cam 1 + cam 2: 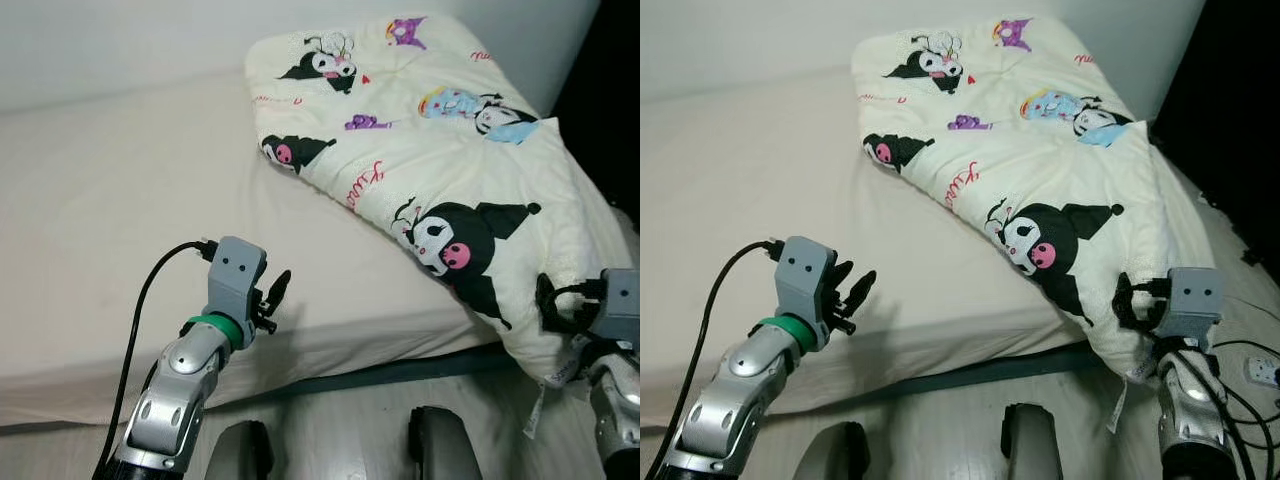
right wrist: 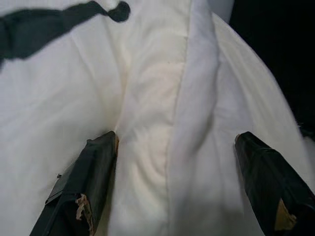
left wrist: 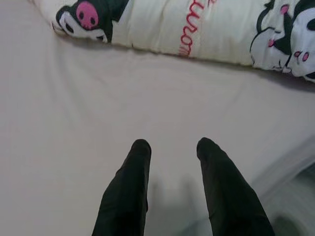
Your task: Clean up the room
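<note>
A cream quilt (image 1: 430, 150) printed with black and pink cartoon figures lies folded on the right half of the bed (image 1: 120, 200), its near corner hanging over the front edge. My right gripper (image 2: 177, 137) is open wide at that hanging corner (image 1: 1110, 340), one finger on each side of a thick fold of the quilt's edge. My left gripper (image 1: 278, 295) hovers over the beige sheet near the bed's front edge, well left of the quilt. It is open, with nothing between its fingers (image 3: 135, 162).
A pale wall runs behind the bed. A dark gap (image 1: 610, 90) lies to the right of it. Black cables and a plug (image 1: 1260, 372) lie on the floor at the right. My two dark feet (image 1: 245, 450) stand on pale flooring before the bed frame.
</note>
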`<state>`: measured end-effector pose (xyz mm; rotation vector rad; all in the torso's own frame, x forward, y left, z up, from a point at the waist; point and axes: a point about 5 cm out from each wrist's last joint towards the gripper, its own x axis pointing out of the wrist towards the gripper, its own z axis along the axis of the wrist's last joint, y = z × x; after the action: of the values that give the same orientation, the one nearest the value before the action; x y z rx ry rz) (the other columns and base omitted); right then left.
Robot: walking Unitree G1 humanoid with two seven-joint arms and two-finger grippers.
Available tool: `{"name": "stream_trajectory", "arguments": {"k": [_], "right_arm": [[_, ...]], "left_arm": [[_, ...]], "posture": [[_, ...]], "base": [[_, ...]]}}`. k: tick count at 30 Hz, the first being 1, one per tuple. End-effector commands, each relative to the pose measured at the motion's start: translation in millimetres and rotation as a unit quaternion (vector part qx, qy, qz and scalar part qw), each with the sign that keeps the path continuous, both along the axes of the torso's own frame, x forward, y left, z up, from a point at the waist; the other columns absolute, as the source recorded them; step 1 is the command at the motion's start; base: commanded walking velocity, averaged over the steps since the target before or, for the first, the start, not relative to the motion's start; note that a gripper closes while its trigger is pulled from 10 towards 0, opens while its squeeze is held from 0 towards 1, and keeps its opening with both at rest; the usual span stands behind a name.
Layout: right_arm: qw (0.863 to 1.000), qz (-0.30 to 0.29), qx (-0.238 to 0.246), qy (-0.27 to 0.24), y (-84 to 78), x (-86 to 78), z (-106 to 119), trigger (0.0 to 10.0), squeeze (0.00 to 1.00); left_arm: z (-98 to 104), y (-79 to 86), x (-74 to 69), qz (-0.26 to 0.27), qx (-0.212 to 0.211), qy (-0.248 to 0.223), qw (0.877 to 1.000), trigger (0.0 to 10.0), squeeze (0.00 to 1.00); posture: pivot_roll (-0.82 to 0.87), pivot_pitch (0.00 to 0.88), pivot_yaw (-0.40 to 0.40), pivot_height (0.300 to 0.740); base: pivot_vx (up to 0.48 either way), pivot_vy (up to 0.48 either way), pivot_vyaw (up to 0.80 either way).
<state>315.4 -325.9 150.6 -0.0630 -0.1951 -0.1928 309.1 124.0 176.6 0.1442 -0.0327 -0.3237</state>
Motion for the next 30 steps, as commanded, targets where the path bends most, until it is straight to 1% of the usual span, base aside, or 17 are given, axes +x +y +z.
{"name": "stream_trajectory", "arguments": {"k": [1, 6, 10, 12, 14, 16, 18, 19, 20, 21, 23, 24, 25, 26, 28, 29, 30], "right_arm": [[0.999, 0.026, 0.037, 0.009, 3.7, 1.0, -7, 10.0, 0.0], [0.988, 0.125, 0.093, -0.007, 23.4, 11.7, 0, 10.0, 0.0], [0.963, 0.247, 0.109, 0.002, 55.6, 11.5, 0, 10.0, 0.0], [0.963, 0.247, 0.109, 0.002, 55.6, 11.5, 0, 10.0, 0.0], [0.93, 0.352, 0.103, 0.019, 90.0, 3.2, -1, 10.0, 0.0], [0.93, 0.352, 0.103, 0.019, 90.0, 3.2, -1, 10.0, 0.0], [0.862, 0.497, 0.084, 0.061, 147.6, -21.9, -6, 10.0, 0.0], [0.862, 0.497, 0.084, 0.061, 147.6, -21.9, -6, 10.0, 0.0], [0.814, 0.569, 0.077, 0.091, 177.9, -43.2, -10, 10.0, 0.0], [0.814, 0.569, 0.077, 0.091, 177.9, -43.2, -10, 10.0, 0.0], [0.744, 0.649, 0.075, 0.141, 207.9, -79.2, -22, 10.0, 0.0], [0.744, 0.649, 0.075, 0.141, 207.9, -79.2, -22, 10.0, 0.0], [0.717, 0.673, 0.076, 0.166, 214.7, -95.4, -30, 10.0, 0.0], [0.717, 0.673, 0.076, 0.166, 214.7, -95.4, -30, 10.0, 0.0], [0.674, 0.698, 0.086, 0.229, 212.5, -125.2, -46, 10.0, 0.0], [0.674, 0.698, 0.086, 0.229, 212.5, -125.2, -46, 10.0, 0.0], [0.65, 0.706, 0.098, 0.263, 207.0, -139.4, -51, 10.0, 0.0]], "left_arm": [[-6, 7.4, -3.2, 0.012, 0.01, 0.014, 1.0, 10.0, 0.0], [-5, 8.3, -2.1, 0.016, 0.009, 0.014, 1.0, 10.0, 0.0], [-4, 6.3, -0.8, 0.016, 0.007, 0.013, 1.0, 10.0, 0.0], [-4, 6.3, -0.8, 0.016, 0.007, 0.013, 1.0, 10.0, 0.0], [-3, 4.9, 1.1, 0.016, 0.005, 0.013, 1.0, 10.0, 0.0], [-3, 4.9, 1.1, 0.016, 0.005, 0.013, 1.0, 10.0, 0.0], [-3, 3.0, 3.2, 0.013, 0.003, 0.012, 1.0, 10.0, 0.0], [-3, 3.0, 3.2, 0.013, 0.003, 0.012, 1.0, 10.0, 0.0], [-3, 1.6, 3.5, 0.011, 0.002, 0.011, 1.0, 10.0, 0.0], [-3, 1.6, 3.5, 0.011, 0.002, 0.011, 1.0, 10.0, 0.0], [-3, -1.0, 3.8, 0.008, 0.0, 0.01, 1.0, 10.0, 0.0], [-3, -1.0, 3.8, 0.008, 0.0, 0.01, 1.0, 10.0, 0.0], [-3, -2.4, 4.1, 0.007, -0.002, 0.009, 1.0, 10.0, 0.0], [-3, -2.4, 4.1, 0.007, -0.002, 0.009, 1.0, 10.0, 0.0], [-3, -4.8, 4.4, 0.004, -0.004, 0.008, 1.0, 10.0, 0.0], [-3, -4.8, 4.4, 0.004, -0.004, 0.008, 1.0, 10.0, 0.0], [-3, -5.5, 4.6, 0.004, -0.004, 0.008, 1.0, 10.0, 0.0]], "posture": [[-0.07, 0.283, 0.223, 0.585], [-0.07, 0.275, 0.218, 0.585], [-0.09, 0.262, 0.212, 0.585], [-0.09, 0.262, 0.212, 0.585], [-0.1, 0.255, 0.208, 0.585], [-0.1, 0.255, 0.208, 0.585], [-0.12, 0.246, 0.204, 0.585], [-0.12, 0.246, 0.204, 0.585], [-0.12, 0.244, 0.202, 0.585], [-0.12, 0.244, 0.202, 0.585], [-0.13, 0.241, 0.195, 0.585], [-0.13, 0.241, 0.195, 0.585], [-0.14, 0.24, 0.191, 0.585], [-0.14, 0.24, 0.191, 0.585], [-0.15, 0.237, 0.183, 0.585], [-0.15, 0.237, 0.183, 0.585], [-0.16, 0.235, 0.181, 0.585]], "base": [[0.0, 0.0, 0.0], [0.0, 0.0, 0.0], [0.0, 0.0, 0.0], [0.0, 0.0, 0.0], [0.0, 0.0, 0.0], [0.0, 0.0, 0.0], [0.0, 0.0, 0.0], [0.0, 0.0, 0.0], [0.0, 0.0, 0.0], [0.0, 0.0, 0.0], [0.0, 0.0, 0.0], [0.0, 0.0, 0.0], [0.0, 0.0, 0.0], [0.0, 0.0, 0.0], [0.0, 0.0, 0.0], [0.0, 0.0, 0.0], [0.0, 0.0, 0.0]]}}
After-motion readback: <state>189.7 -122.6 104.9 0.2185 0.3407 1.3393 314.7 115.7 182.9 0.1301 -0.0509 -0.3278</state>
